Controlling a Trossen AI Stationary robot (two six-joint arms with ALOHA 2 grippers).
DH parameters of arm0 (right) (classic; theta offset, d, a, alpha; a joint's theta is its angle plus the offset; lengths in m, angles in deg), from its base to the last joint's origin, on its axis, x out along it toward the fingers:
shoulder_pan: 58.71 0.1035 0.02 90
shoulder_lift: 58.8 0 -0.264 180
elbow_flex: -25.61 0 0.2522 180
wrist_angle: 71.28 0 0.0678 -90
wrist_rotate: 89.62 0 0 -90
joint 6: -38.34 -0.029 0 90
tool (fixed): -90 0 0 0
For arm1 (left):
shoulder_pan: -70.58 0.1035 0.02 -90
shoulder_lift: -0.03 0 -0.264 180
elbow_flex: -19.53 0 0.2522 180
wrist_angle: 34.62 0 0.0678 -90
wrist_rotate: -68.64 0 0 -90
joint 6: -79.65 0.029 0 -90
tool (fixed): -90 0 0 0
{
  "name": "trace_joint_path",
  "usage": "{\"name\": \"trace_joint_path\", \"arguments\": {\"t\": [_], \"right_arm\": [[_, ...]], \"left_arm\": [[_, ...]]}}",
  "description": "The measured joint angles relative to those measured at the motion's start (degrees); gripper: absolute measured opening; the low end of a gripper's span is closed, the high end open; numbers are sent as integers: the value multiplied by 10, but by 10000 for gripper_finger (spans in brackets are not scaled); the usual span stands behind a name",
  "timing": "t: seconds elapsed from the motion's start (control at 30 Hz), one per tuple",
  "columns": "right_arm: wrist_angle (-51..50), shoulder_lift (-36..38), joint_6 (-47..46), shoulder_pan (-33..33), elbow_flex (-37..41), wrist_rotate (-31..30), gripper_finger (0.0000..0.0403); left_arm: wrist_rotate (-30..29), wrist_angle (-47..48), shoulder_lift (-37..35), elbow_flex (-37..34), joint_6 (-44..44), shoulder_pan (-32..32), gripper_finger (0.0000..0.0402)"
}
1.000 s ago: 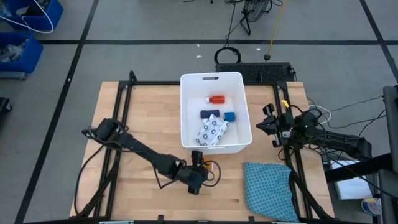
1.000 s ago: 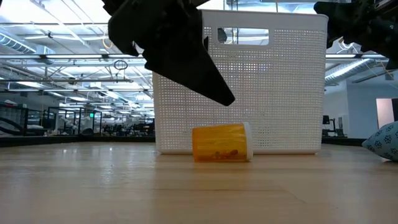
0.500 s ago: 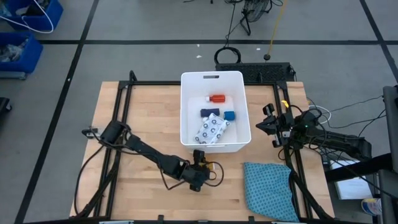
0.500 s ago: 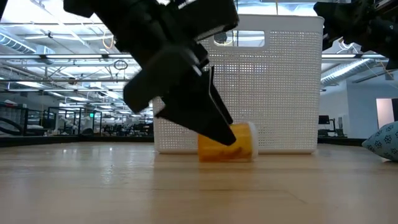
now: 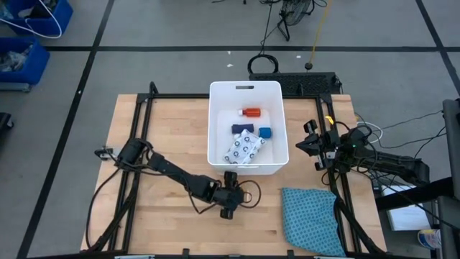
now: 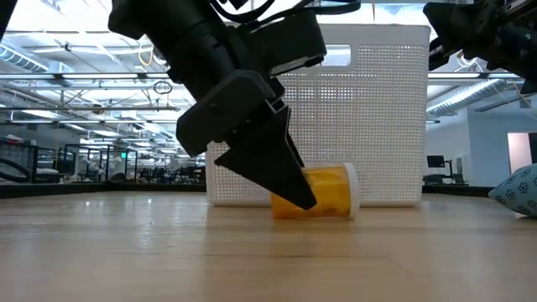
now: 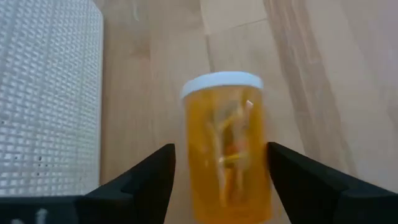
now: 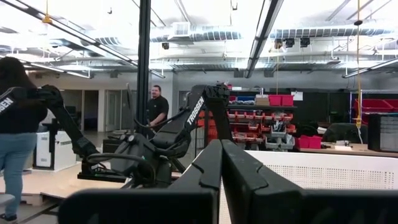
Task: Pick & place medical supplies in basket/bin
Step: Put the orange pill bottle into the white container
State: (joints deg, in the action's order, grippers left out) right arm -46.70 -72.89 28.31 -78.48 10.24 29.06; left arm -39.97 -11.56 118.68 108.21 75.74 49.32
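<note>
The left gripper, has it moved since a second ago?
Yes. In the low view the left gripper has come down toward the table, in front of the basket, straddling the orange pill bottle.

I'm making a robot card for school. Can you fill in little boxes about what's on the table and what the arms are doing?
bin: white tub at the table's far middle
in bin: orange bottle, blue cube, dark blue bar, patterned packet
on table: orange pill bottle lying on its side in front of the bin, white cap on
left gripper: open, fingers on either side of the pill bottle, not yet closed on it
right gripper: shut, waiting at the table's right edge
cloth: teal, near right corner
</note>
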Motion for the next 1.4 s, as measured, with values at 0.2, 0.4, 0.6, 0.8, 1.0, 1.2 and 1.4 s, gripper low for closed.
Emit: {"name": "trace_joint_path", "arguments": {"t": [0.2,0.4,0.6,0.8,1.0,1.2,1.4], "right_arm": [[0,0,0,0,0,0,2],[0,0,0,0,0,0,2],[0,0,0,0,0,0,4],[0,-3,0,0,0,0,4],[2,-7,-1,0,0,0,4],[5,-8,-4,0,0,1,4],[5,-8,-4,0,0,1,4]], "left_arm": [[34,-2,0,0,2,0,200],[37,-17,-2,0,25,-11,162],[31,-3,-37,3,63,-32,187],[-4,63,-133,3,84,-68,180],[-87,189,-237,3,83,-101,176],[-154,288,-334,3,73,-112,174],[-208,381,-423,3,61,-102,174]]}}
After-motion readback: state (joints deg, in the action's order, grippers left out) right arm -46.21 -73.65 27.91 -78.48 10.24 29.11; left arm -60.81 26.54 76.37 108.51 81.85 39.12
